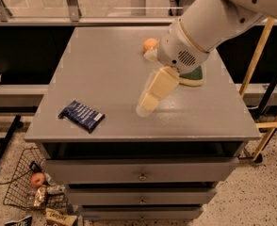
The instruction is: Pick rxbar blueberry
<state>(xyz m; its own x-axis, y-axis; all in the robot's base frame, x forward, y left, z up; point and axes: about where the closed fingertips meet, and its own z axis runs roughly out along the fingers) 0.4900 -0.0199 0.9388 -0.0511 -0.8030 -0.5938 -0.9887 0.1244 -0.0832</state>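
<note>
arm (209, 22): extends in from upper right | tool (145, 106): mid-frame, low, angled down-left

A grey flat-topped cabinet (105, 55) with three drawers stood on a speckled floor (251, 206). Near its far edge sat a small round orange fruit (150, 43); just right of it lay a green-and-yellow sponge (193, 77), partly hidden behind the arm whose gripper (145, 108) hung over the middle of the top. Below left, a black wire basket (11, 192) held a red apple (37, 179) and wrapped snacks (40, 196).
</note>
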